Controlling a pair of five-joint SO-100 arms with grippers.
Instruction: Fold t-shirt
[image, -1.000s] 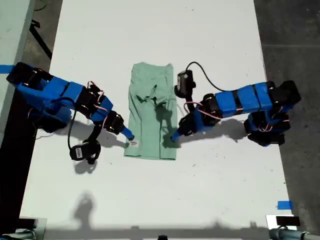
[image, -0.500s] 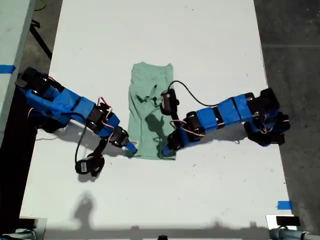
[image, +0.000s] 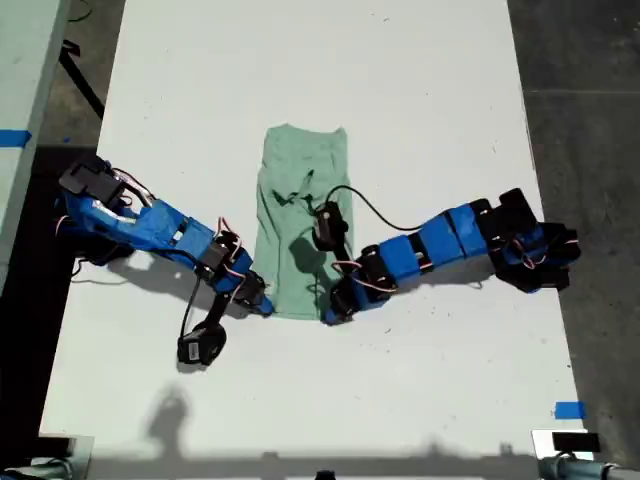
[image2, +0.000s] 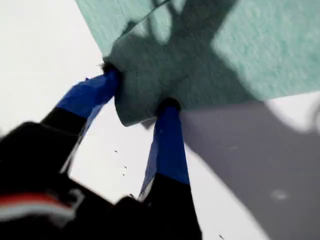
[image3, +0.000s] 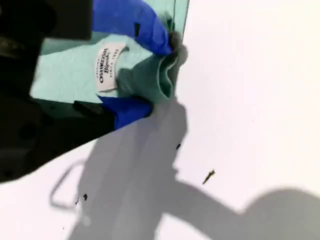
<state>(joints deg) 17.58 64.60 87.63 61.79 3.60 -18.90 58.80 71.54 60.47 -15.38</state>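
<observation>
Both pinching now — my first gripper (image2: 140, 92) and my second gripper (image3: 145, 75) each clamping a near corner of the pale mint-green cloth t-shirt (image: 300, 215); sleeves look folded in, lengthwise fold pending.

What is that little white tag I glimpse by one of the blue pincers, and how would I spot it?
Start at the white table, then find the mint-green t-shirt at its middle. At the shirt's corner pinched by my second tool lies a small white label with dark lettering, the only printed thing there.
</observation>
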